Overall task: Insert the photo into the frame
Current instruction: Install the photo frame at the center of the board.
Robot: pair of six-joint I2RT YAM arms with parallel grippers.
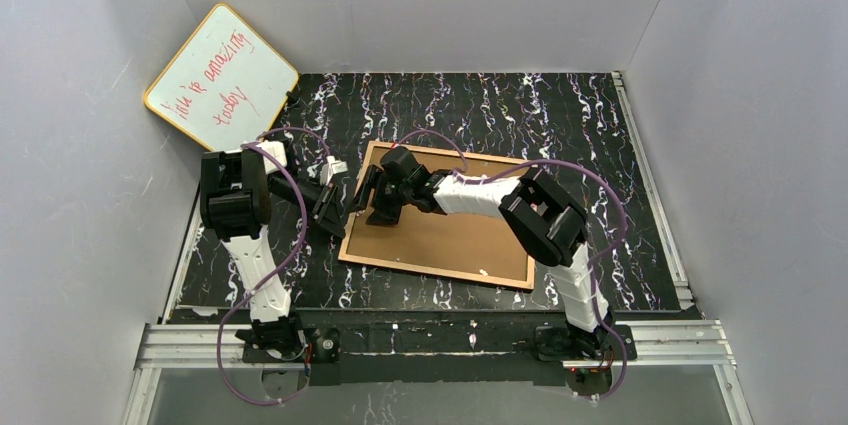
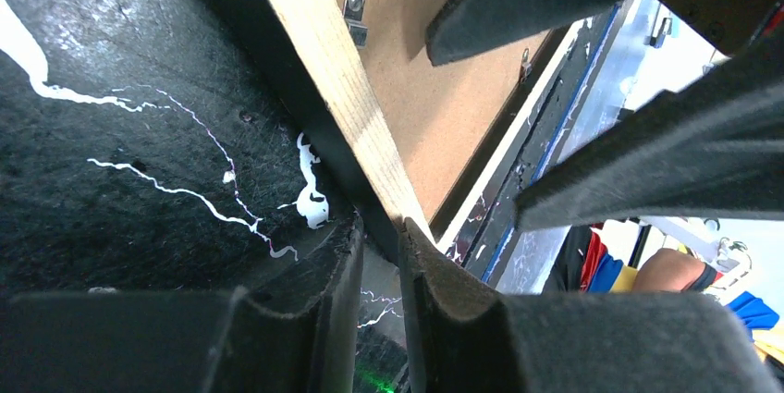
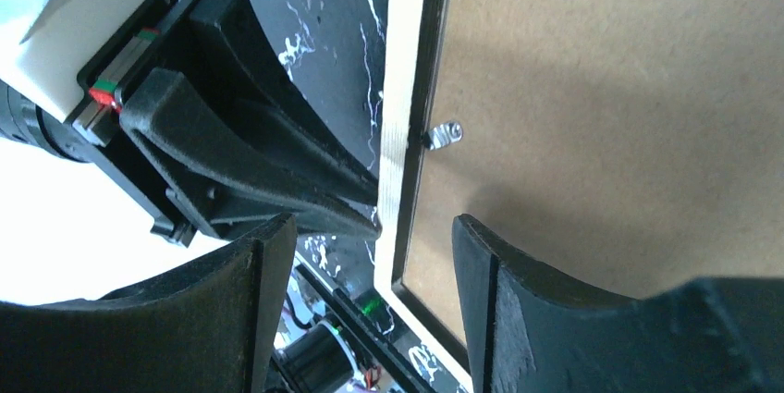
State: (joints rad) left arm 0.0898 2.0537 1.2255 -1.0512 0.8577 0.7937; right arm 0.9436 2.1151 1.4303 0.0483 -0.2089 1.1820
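The frame (image 1: 435, 272) lies back-up in the middle of the top view (brown backing board (image 1: 450, 235) showing). The left gripper (image 2: 381, 240), fingers nearly pressed together, touches its left edge. The right gripper (image 3: 370, 236) is spread astride that rail.

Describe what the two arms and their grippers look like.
Both the left arm and right arm have white tubular links between bulky black joints, with a thin purple cable looping along each. The left gripper and right gripper carry black wedge-shaped fingers; the left one's base shows a red-green mark.
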